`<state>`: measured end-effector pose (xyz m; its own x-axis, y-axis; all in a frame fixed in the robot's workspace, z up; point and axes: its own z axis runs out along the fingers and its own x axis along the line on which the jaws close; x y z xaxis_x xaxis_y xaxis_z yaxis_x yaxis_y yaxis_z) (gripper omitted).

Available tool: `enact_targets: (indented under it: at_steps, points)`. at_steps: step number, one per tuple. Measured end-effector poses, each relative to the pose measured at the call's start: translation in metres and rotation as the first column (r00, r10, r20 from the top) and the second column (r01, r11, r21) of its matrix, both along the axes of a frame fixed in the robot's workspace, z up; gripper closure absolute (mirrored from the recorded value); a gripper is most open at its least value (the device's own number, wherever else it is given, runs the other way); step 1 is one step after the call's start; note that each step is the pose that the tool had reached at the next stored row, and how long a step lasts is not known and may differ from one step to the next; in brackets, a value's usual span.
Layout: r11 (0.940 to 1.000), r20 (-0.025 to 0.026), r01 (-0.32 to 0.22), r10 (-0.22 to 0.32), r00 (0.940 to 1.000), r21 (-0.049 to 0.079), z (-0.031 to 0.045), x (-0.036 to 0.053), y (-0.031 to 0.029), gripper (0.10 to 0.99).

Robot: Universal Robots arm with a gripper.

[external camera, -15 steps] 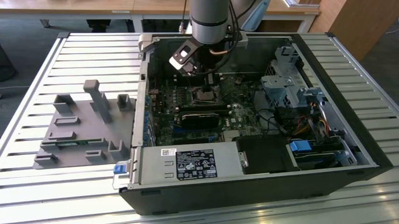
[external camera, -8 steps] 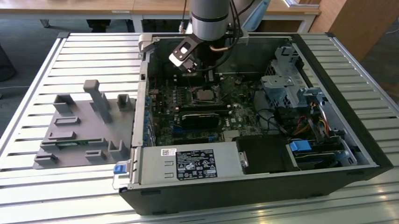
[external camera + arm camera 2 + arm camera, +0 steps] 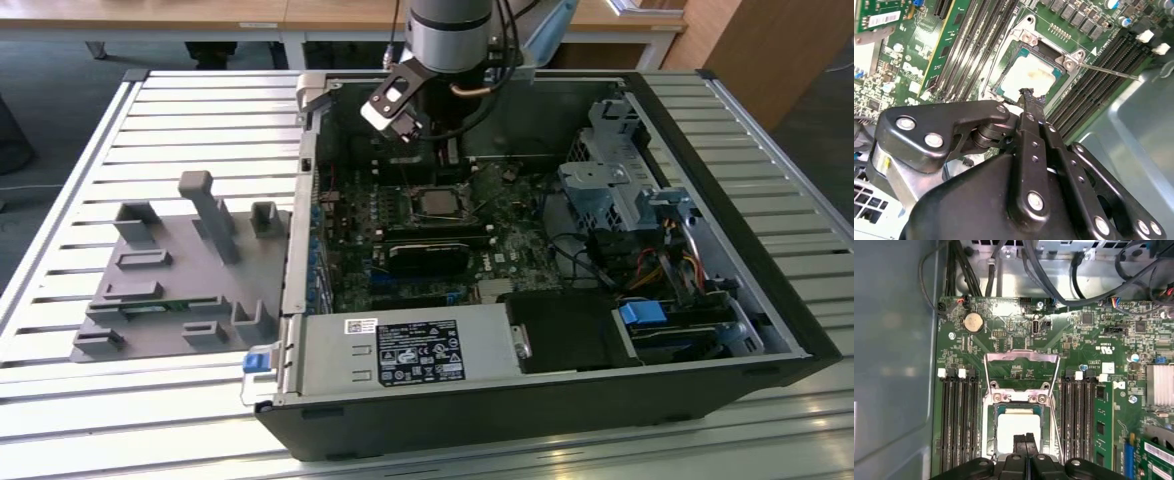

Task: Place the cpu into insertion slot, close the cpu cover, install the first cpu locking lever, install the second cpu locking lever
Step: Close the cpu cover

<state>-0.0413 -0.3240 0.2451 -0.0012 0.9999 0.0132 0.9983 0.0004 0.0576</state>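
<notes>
Now I am hovering my claw (image 3: 1025,441), fingers (image 3: 1019,441) pressed together on nothing, just over the chip (image 3: 1008,424) lying inside the cover (image 3: 987,432) window.

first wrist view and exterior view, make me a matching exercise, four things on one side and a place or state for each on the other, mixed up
Things:
1 cpu
2 hand
3 power supply box
4 grey fixture

Places or states:
a outside the case, at the exterior view's left
b on the green motherboard, pale top showing
c black, shut, holding nothing
d inside the case, black label on its face

Pairs: 1-b, 2-c, 3-d, 4-a
</notes>
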Motion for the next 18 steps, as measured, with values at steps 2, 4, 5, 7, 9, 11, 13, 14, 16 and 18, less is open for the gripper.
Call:
enact_targets:
  at_steps: [2,4,5,7,9,11,13,14,16,18]
  points:
    - [1.0,0.0,0.0,0.0,1.0,0.0,0.005,0.0,0.0,0.98]
    - [1.0,0.0,0.0,0.0,1.0,0.0,0.012,0.0,0.0,0.98]
    - [1.0,0.0,0.0,0.0,1.0,0.0,0.0158,0.0,0.0,0.98]
    - [1.0,-0.0001,0.0,0.0,1.0,0.0,0.0227,0.0,0.0,0.98]
    - [1.0,0.0,0.0,0.0,1.0,0.0,0.0284,0.0,0.0,0.98]
    - [1.0,0.0001,0.0,0.0,1.0,0.003,0.0297,0.0001,-0.0003,0.98]
    - [1.0,0.0,0.0,0.0,1.0,0.003,0.0298,0.0,-0.0009,0.98]
    - [1.0,-0.0001,0.0,0.0,1.0,0.003,0.0298,0.0,-0.0018,0.98]
    - [1.0,-0.0001,0.0,0.0,1.0,0.003,0.0298,0.0,-0.0049,0.98]
    - [1.0,-0.0012,0.0,0.0,1.0,0.004,0.0297,0.0008,-0.007,0.98]
